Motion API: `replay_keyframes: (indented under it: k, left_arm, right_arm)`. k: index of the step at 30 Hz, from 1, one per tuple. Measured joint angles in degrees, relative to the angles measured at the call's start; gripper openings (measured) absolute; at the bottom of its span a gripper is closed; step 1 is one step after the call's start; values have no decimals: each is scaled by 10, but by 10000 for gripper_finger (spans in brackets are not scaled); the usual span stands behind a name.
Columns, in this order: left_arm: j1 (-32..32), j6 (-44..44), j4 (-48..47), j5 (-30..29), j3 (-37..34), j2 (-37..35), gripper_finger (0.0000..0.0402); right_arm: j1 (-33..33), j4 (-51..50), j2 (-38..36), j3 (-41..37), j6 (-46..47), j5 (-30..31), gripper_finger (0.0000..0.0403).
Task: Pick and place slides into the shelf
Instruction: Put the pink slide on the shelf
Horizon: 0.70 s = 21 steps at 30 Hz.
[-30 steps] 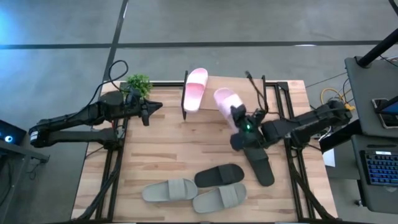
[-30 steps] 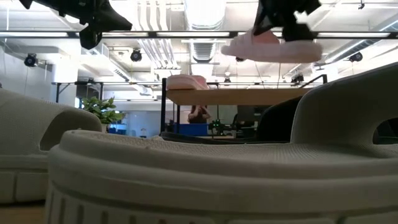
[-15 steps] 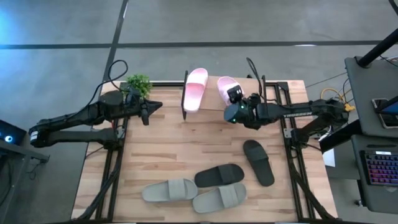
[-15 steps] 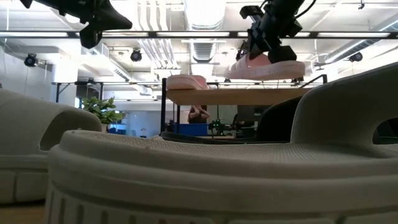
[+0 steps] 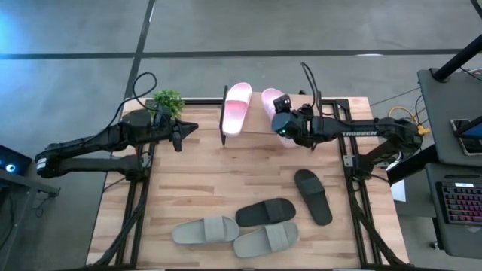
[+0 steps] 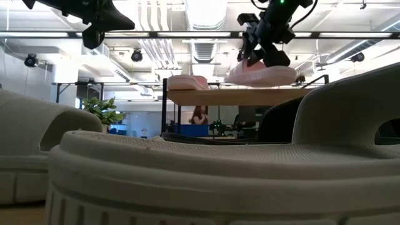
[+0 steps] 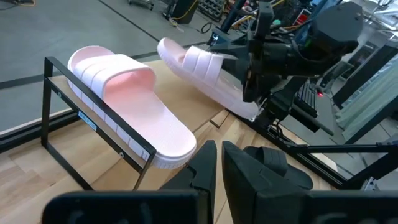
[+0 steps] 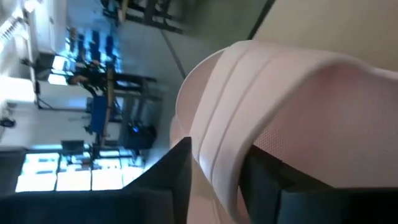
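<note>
Your right gripper (image 5: pixel 284 125) is up over the shelf (image 5: pixel 301 105) at the back of the table (image 5: pixel 211 188). It is opening to let go of a pink slide (image 5: pixel 273 102) that it has by the strap. You can see the fingers (image 8: pixel 180 180) on each side of the strap in the right wrist view. In the low view this slide (image 6: pixel 261 74) sits at the top of the shelf (image 6: pixel 206 95), but you cannot tell if it is touching the plank yet. It tilts a little in the left wrist view.

The other pink slide (image 5: pixel 236 108) lies flat on the shelf, just beside the one in your right gripper, on its left.

Your left gripper (image 5: pixel 179 133) waits over the left side of the table, near a small green plant (image 5: pixel 167 100). Its fingers (image 7: pixel 208 163) are close together with nothing between them.

Two black slides (image 5: pixel 265 212) (image 5: pixel 313 196) and two grey-green slides (image 5: pixel 205 230) (image 5: pixel 266 240) lie on the table near the front, well apart from the shelf.
</note>
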Motion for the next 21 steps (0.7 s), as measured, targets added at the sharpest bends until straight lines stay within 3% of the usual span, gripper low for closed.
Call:
replay_keyframes:
  k: [10, 21]
  left_arm:
    - [0, 0, -1, 0, 0, -1, 11]
    - [0, 0, 1, 0, 0, -1, 11]
  right_arm:
    - [-7, 13, 0, 0, -103, -14, 158]
    - [-15, 13, 0, 0, -203, -85, 175]
